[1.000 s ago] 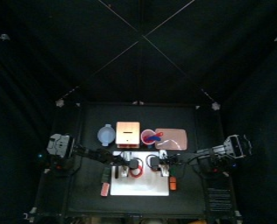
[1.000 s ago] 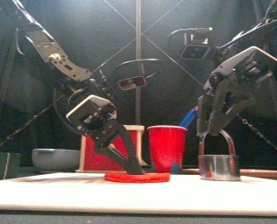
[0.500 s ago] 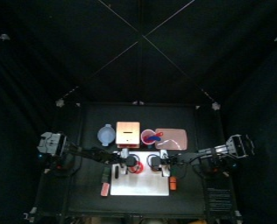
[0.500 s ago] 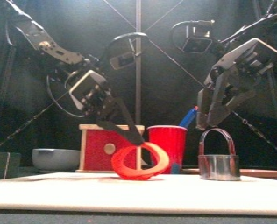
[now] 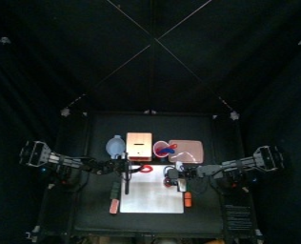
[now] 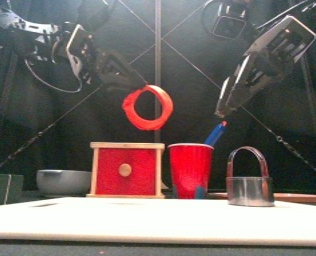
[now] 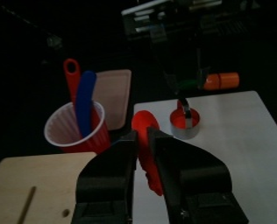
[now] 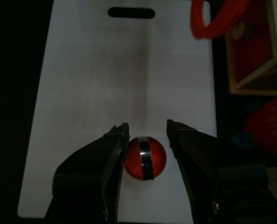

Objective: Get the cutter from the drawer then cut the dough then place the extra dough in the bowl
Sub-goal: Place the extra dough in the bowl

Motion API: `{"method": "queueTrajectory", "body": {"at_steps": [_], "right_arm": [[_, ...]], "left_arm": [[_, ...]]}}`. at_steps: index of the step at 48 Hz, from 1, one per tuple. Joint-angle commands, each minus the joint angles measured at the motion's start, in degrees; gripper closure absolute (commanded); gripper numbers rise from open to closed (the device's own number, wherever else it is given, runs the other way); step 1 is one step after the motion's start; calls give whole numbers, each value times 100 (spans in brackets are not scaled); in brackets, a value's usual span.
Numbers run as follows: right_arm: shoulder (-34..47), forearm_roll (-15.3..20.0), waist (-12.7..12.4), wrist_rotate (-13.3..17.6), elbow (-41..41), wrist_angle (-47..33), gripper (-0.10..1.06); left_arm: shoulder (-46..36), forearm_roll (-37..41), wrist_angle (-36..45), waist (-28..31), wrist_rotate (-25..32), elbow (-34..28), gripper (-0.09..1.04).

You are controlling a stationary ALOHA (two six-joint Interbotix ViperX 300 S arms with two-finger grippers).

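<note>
A red dough ring [image 6: 147,107] hangs high above the white board [image 6: 147,207], with my left gripper [image 6: 130,90] shut on its edge; the left wrist view shows the ring [image 7: 142,121] pinched between the jaws. The metal cutter [image 6: 250,180] stands on the board's right part with its wire handle up. My right gripper [image 6: 225,108] hovers above it, open. In the right wrist view the cutter [image 8: 144,158] lies below the spread jaws, with red dough inside it. The blue-grey bowl [image 6: 63,180] sits at the back left.
A wooden box with a red drawer front [image 6: 127,170] stands behind the board, beside a red cup [image 6: 190,170] holding a blue and a red toy knife. A pink tray [image 5: 191,151] lies at the back right.
My left gripper has lifted the dough ring off the board, from flat to high in the air. My right gripper has risen away from the cutter's handle.
</note>
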Motion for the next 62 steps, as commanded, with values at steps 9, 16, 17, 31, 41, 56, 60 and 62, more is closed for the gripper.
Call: {"method": "queueTrajectory", "body": {"at_steps": [9, 16, 17, 31, 41, 56, 60, 62], "right_arm": [[-123, 0, -18, -18, -35, -79, 19], [-114, -9, -18, -18, -18, -88, 19], [-105, -9, -18, -18, -9, -88, 19], [-79, -9, -70, -9, 9, -185, 19], [-70, 0, -70, -9, 0, -185, 19], [-70, 35, -97, -9, -18, -193, 19], [-62, 44, -88, -9, -18, -185, 19], [-62, 44, -88, -9, -18, -185, 19]], "left_arm": [[-1274, 26, -105, 993, 123, 606, 34], [-2083, 18, -70, 1547, 132, 1072, 34], [-2180, 18, -70, 1626, 123, 1143, 34], [-2619, -141, 352, 2426, 79, 2057, 34], [-2294, -360, 932, 2566, 79, 2259, 32], [-2030, -650, 861, 2812, 70, 2215, 7], [-2030, -888, 835, 2821, 70, 2188, 4], [-2030, -1020, 870, 2821, 70, 2171, 4]]}}
